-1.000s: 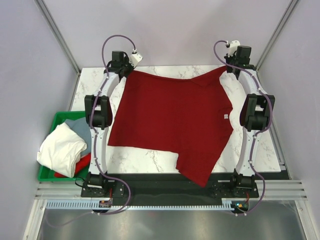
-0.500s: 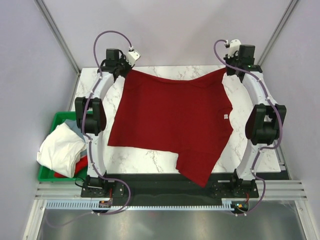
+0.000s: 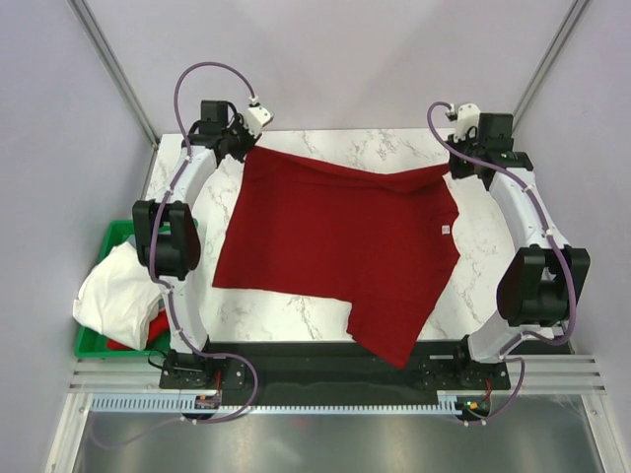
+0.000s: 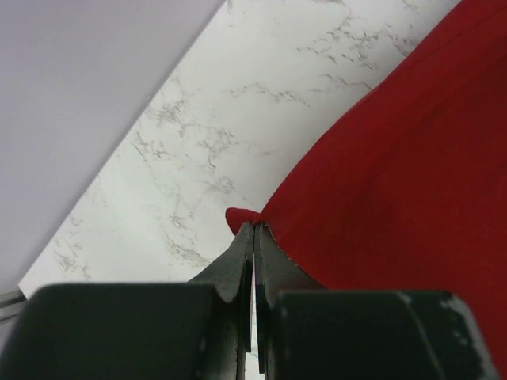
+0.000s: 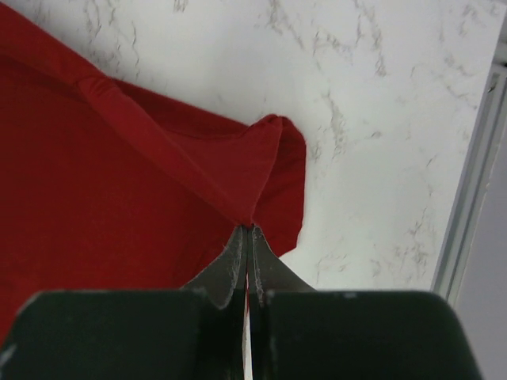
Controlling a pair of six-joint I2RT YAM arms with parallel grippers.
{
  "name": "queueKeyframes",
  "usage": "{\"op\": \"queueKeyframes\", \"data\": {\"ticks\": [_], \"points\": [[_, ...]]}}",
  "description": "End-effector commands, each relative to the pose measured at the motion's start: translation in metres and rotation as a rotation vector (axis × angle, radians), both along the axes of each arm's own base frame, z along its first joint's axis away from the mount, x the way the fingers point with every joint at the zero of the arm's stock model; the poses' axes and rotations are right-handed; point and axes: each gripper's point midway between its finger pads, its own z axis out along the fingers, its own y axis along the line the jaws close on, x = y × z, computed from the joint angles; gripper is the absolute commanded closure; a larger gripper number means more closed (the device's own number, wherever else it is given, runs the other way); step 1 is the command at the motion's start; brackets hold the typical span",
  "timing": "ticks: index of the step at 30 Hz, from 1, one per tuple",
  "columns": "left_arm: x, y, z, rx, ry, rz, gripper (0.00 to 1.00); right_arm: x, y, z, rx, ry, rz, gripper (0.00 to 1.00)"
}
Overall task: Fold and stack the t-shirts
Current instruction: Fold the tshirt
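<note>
Both jaws pinch the dark red t-shirt [image 3: 335, 236] (far corners).

T-shirt [image 3: 335, 246] lies spread on the bench [image 3: 394, 148], near corner hanging over the front edge. Left end effector [image 3: 244, 150] at its far-left corner, right end effector [image 3: 455, 169] at its far-right. Bin [image 3: 91, 345] beside the bench's left edge — other t-shirts [image 3: 118, 291] heaped inside.

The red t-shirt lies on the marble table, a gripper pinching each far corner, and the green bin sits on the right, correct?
Only the side is wrong: the top external view shows the green bin left of the table that bears the red t-shirt.
</note>
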Motion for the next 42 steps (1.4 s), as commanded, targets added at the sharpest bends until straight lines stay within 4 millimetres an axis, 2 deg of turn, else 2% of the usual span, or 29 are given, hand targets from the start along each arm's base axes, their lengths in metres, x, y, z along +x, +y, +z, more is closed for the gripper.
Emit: {"op": "queueKeyframes", "data": {"ticks": [1,2,4,5,10,15,22,32,34,36,37,39,41,42], "points": [[-0.017,0.000,0.032,-0.004,-0.040,-0.033,0.98,-0.027,0.010,0.020,0.028,-0.015,0.015,1.00],[-0.020,0.001,0.028,0.003,-0.033,-0.036,0.98,-0.033,0.009,0.015,0.026,0.000,0.013,1.00],[-0.025,0.002,0.031,0.011,-0.037,-0.034,0.98,-0.045,0.010,0.017,0.026,0.009,0.013,1.00],[-0.028,0.005,0.025,0.019,-0.023,-0.032,0.98,-0.049,0.011,0.017,0.030,0.012,0.015,1.00],[-0.040,0.009,0.023,0.032,-0.010,-0.033,0.98,-0.071,0.014,0.019,0.054,0.031,0.013,1.00],[-0.054,0.011,0.018,0.035,0.013,-0.037,0.98,-0.092,0.019,0.007,0.083,0.086,0.013,1.00],[-0.075,0.013,0.002,0.042,0.061,-0.031,0.98,-0.112,0.023,0.000,0.099,0.121,0.022,1.00],[-0.098,0.021,-0.016,0.067,0.108,-0.027,0.98,-0.137,0.033,0.003,0.165,0.161,0.024,1.00],[-0.105,0.024,-0.025,0.076,0.127,-0.025,0.98,-0.147,0.038,-0.001,0.187,0.188,0.036,1.00],[-0.110,0.027,-0.021,0.080,0.122,-0.018,0.98,-0.158,0.042,-0.004,0.208,0.212,0.040,1.00],[-0.117,0.030,-0.027,0.084,0.139,-0.012,0.98,-0.164,0.043,-0.009,0.214,0.234,0.041,1.00],[-0.124,0.038,-0.023,0.086,0.137,0.009,0.98,-0.178,0.048,-0.010,0.239,0.261,0.052,1.00],[-0.133,0.048,-0.030,0.090,0.155,0.029,0.98,-0.190,0.053,-0.015,0.260,0.292,0.062,1.00],[-0.138,0.051,-0.033,0.098,0.163,0.034,0.98,-0.198,0.055,-0.015,0.273,0.310,0.068,0.91]]}}
